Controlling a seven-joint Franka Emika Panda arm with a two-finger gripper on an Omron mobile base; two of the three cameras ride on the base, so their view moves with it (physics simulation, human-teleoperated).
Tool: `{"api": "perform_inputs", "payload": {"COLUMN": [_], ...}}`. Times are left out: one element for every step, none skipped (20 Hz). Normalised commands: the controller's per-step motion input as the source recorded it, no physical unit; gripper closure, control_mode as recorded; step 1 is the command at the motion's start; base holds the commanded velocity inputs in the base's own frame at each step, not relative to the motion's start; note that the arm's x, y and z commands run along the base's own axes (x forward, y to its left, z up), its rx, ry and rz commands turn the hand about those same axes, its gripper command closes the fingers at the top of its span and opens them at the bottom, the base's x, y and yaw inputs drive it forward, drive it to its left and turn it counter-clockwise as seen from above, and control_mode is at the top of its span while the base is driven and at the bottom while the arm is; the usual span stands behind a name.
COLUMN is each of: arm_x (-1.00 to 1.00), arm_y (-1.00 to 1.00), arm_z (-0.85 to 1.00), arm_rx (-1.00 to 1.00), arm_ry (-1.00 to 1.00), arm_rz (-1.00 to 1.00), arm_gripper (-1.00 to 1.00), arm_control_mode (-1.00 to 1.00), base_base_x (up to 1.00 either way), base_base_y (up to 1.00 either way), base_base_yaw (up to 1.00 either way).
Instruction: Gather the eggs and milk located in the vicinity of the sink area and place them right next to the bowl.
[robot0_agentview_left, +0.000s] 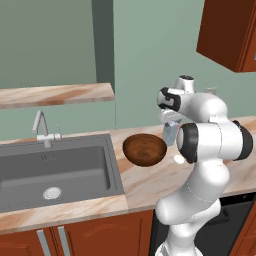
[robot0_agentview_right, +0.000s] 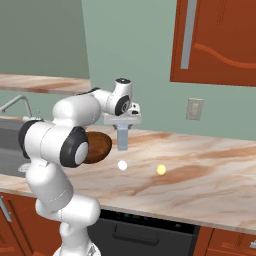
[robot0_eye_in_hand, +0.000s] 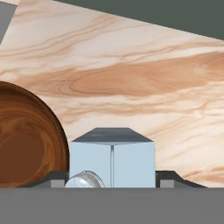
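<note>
The milk hangs clamped between the gripper fingers, just beside the bowl and apparently above the counter, ready for setting down; the egg already lies nearby.

- The large rectangular grey metal sink is set into the marbled beige stone worktop, with the slim silver faucet at its back rim.
- The round, deep, reddish-brown wooden bowl stands on the worktop right of the sink.
- The small pale blue-grey gabled milk carton sits just beside the bowl, on its right, between the pincer fingers.
- The small white oval egg lies in front of the carton, near the bowl.
- A small yellow ball lies further right, apart from the egg.
</note>
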Motion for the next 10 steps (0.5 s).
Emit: {"api": "perform_inputs", "payload": {"arm_x": [-0.09, -0.05, -0.04, -0.04, 0.00, 0.00, 0.00, 0.00, 0.00, 0.00], "arm_y": [0.01, 0.00, 0.00, 0.00, 0.00, 0.00, 0.00, 0.00, 0.00, 0.00], "arm_z": [-0.22, -0.24, -0.26, -0.26, -0.26, -0.27, -0.24, -0.23, -0.22, -0.22], "arm_rx": [0.00, 0.00, 0.00, 0.00, 0.00, 0.00, 0.00, 0.00, 0.00, 0.00], "arm_ry": [0.00, 0.00, 0.01, 0.01, 0.01, 0.00, 0.00, 0.00, 0.00, 0.01], "arm_rz": [0.00, -0.01, 0.00, -0.01, -0.01, -0.01, -0.01, -0.01, -0.01, -0.01], "arm_gripper": [1.00, 1.00, 1.00, 1.00, 1.00, 1.00, 1.00, 1.00, 1.00, 1.00], "arm_control_mode": [-1.00, -1.00, -1.00, -1.00, -1.00, -1.00, -1.00, -1.00, -1.00, -1.00], "base_base_x": [0.00, 0.00, 0.00, 0.00, 0.00, 0.00, 0.00, 0.00, 0.00, 0.00], "base_base_y": [0.00, 0.00, 0.00, 0.00, 0.00, 0.00, 0.00, 0.00, 0.00, 0.00], "base_base_yaw": [0.00, 0.00, 0.00, 0.00, 0.00, 0.00, 0.00, 0.00, 0.00, 0.00]}}
